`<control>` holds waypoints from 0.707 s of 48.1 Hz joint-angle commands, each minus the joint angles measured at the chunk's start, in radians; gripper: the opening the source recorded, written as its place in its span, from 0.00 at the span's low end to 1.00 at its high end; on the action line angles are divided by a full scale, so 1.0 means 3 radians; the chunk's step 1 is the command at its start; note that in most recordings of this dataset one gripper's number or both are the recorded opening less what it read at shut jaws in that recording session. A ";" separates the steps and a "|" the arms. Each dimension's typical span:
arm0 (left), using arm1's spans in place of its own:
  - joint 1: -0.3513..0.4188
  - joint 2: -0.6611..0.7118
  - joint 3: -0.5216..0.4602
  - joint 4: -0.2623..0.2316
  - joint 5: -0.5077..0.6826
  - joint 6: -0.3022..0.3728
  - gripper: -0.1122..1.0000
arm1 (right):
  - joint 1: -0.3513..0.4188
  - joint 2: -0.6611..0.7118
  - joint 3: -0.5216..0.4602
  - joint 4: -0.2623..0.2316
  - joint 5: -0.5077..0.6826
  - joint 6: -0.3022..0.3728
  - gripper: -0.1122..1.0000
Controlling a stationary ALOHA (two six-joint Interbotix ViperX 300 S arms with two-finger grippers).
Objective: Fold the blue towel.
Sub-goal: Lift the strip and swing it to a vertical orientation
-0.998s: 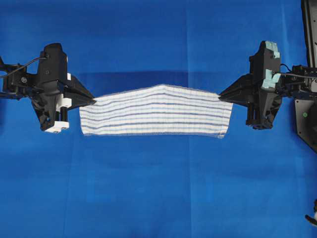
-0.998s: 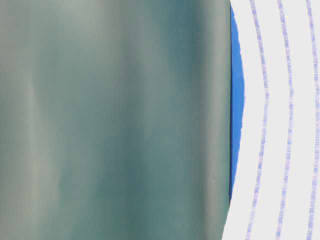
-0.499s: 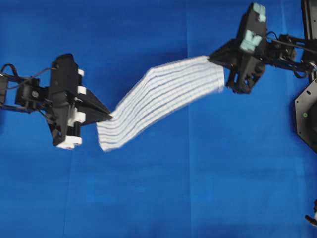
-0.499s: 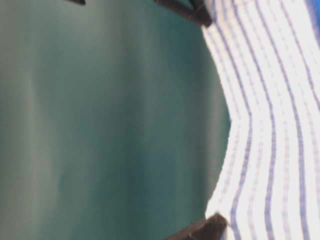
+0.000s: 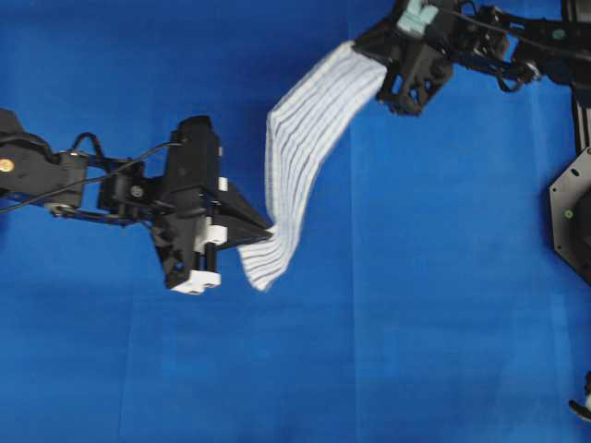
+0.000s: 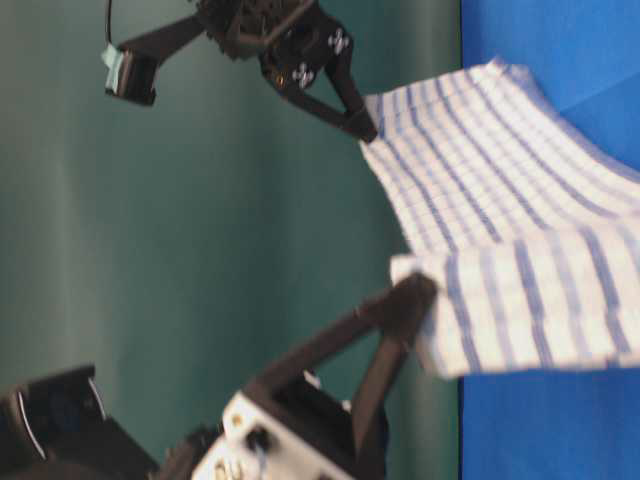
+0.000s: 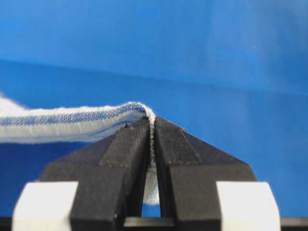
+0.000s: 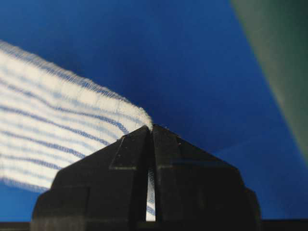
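Note:
The blue towel [image 5: 300, 138], white with thin blue stripes, hangs folded lengthwise in the air as a twisted band between both grippers. My left gripper [image 5: 268, 233] is shut on its lower end near the middle of the overhead view, and the cloth edge [image 7: 96, 120] is pinched between the jaws [image 7: 151, 126]. My right gripper [image 5: 362, 48] is shut on the upper end at the top of that view; the towel [image 8: 53, 120] streams left from its tips [image 8: 151, 129]. In the table-level view the towel [image 6: 500, 220] sags between both grippers, right [image 6: 365, 128] and left [image 6: 420, 292].
A plain blue sheet [image 5: 416, 305] covers the whole table. A black mounting plate [image 5: 572, 217] sits at the right edge. A green-grey backdrop [image 6: 200, 250] stands behind the table in the table-level view.
The left gripper has moved right and toward the front; the right gripper has swung left and to the far edge. The towel, once stretched level across, now runs diagonally and twisted.

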 commanded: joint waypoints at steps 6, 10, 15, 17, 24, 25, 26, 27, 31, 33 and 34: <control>-0.0010 0.0138 -0.0281 -0.0005 -0.0061 -0.0005 0.12 | -0.0077 0.0072 -0.0235 -0.0118 -0.0138 -0.0005 0.11; -0.0010 0.0220 -0.0363 -0.0005 -0.0102 -0.0005 0.12 | -0.0112 0.0082 -0.0266 -0.0133 -0.0153 0.0000 0.11; -0.0015 0.0337 -0.0476 -0.0005 -0.0153 -0.0005 0.12 | -0.0164 0.0046 -0.0245 -0.0133 -0.0143 0.0000 0.11; -0.0015 0.0378 -0.0522 -0.0005 -0.0174 -0.0005 0.12 | -0.0179 0.0020 -0.0225 -0.0133 -0.0138 0.0000 0.11; -0.0020 0.0547 -0.0721 -0.0005 -0.0245 -0.0005 0.12 | -0.0205 -0.0118 -0.0107 -0.0133 -0.0133 0.0000 0.11; -0.0020 0.0568 -0.0747 -0.0005 -0.0256 -0.0005 0.12 | -0.0210 -0.0148 -0.0087 -0.0138 -0.0133 0.0000 0.11; -0.0020 0.0588 -0.0772 -0.0005 -0.0266 -0.0005 0.12 | -0.0215 -0.0174 -0.0061 -0.0133 -0.0133 -0.0005 0.11; -0.0020 0.0614 -0.0808 -0.0005 -0.0271 -0.0005 0.12 | -0.0220 -0.0215 -0.0031 -0.0133 -0.0133 0.0000 0.11; -0.0020 0.0695 -0.0910 -0.0005 -0.0291 -0.0005 0.12 | -0.0235 -0.0332 0.0056 -0.0133 -0.0133 -0.0005 0.11; -0.0020 0.0747 -0.0966 -0.0005 -0.0291 -0.0005 0.12 | -0.0245 -0.0373 0.0097 -0.0133 -0.0133 -0.0005 0.11; -0.0020 0.0762 -0.0987 -0.0005 -0.0291 -0.0005 0.12 | -0.0251 -0.0399 0.0112 -0.0133 -0.0133 -0.0005 0.11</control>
